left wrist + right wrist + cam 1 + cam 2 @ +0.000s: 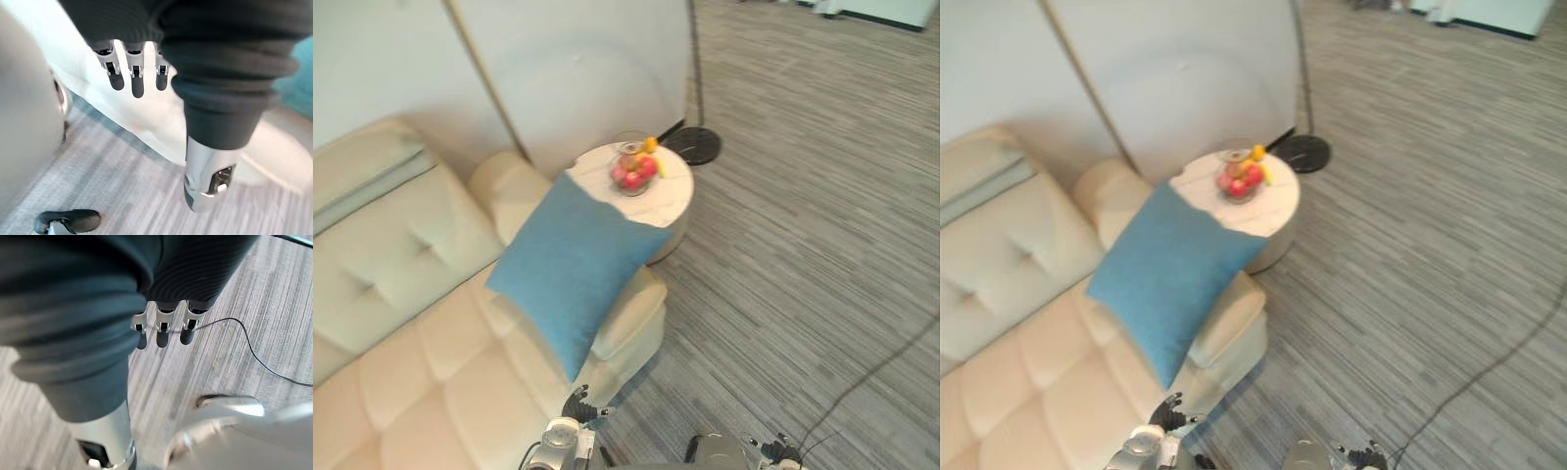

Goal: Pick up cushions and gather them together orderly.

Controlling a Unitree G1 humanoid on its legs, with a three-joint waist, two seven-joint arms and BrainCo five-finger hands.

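I see blue cushion (570, 269) propped on right armrest of cream sofa (401, 294), just near of round table (677, 204) w/ fruit bowl (626, 149). L hand (137, 81) & R hand (164, 330) hang near, fingers straight, holding nothing.

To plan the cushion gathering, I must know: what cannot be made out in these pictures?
- Sofa: cut off by left and bottom edges, both eye views.
- Blue cushion: hides part of the armrest and the round table rim.
- Fruit on that table: too small to name.
- Left robot hand and right robot hand: palms hidden by their dark covers, wrist views.
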